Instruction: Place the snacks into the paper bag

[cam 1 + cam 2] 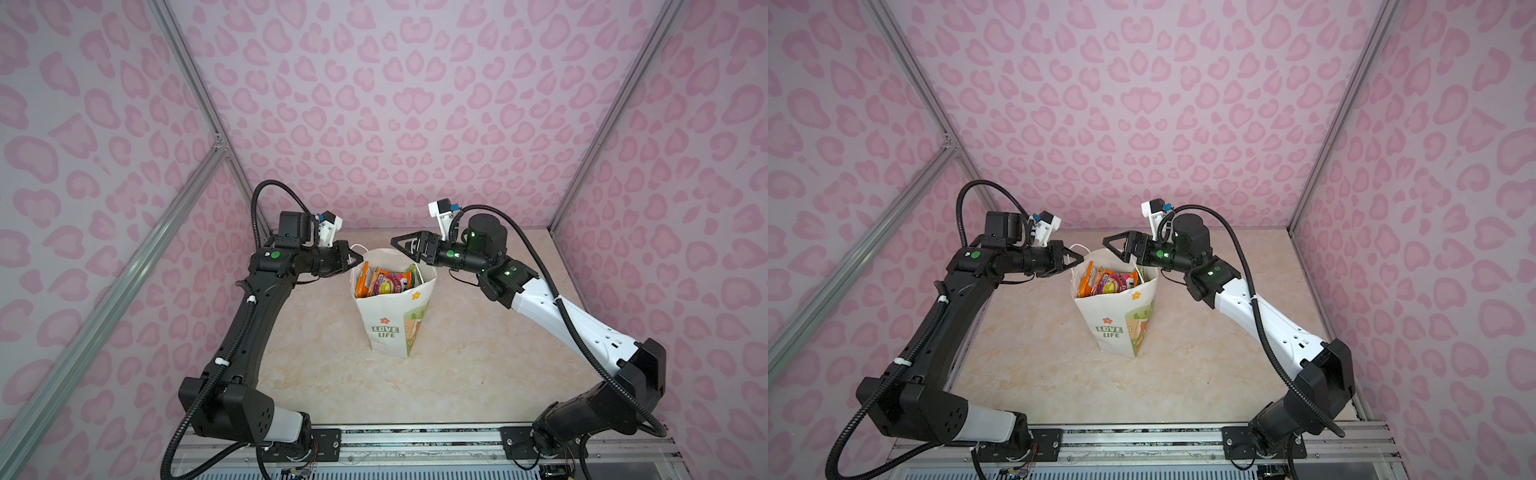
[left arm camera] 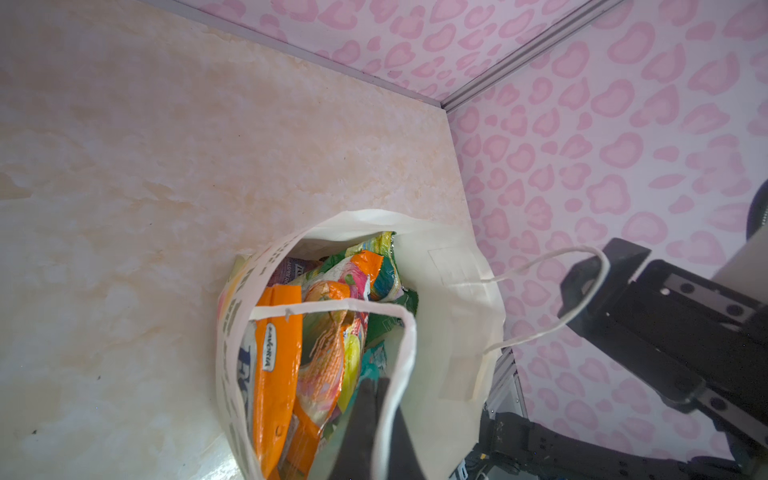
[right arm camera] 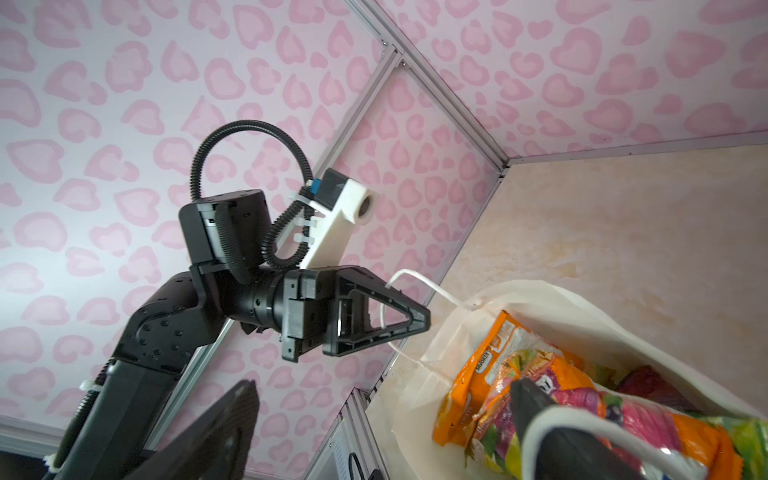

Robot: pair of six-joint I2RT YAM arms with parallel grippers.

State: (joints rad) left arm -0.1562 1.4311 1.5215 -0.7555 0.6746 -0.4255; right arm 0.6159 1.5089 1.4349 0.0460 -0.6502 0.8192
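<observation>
Closest to its wrist camera, the left tool (image 2: 368, 399) has its jaws pressed together on a cord handle (image 2: 409, 345) of the paper bag (image 2: 453, 291). The snacks (image 2: 278, 365) sit packed inside. In a top view the bag stands upright on the desk (image 1: 457, 374), with the right tool (image 1: 402, 249) spread wide at its rim. From the right wrist, one spread jaw sits inside the other handle (image 3: 528, 436). An uneven pull could tip the light bag and spill packets, or the thin cord could slip free.

The whole desk (image 1: 457, 374) is being overlooked from high in both top views — the paper bag (image 2: 449, 291) is being framed closely from opposite sides at the wrists.
</observation>
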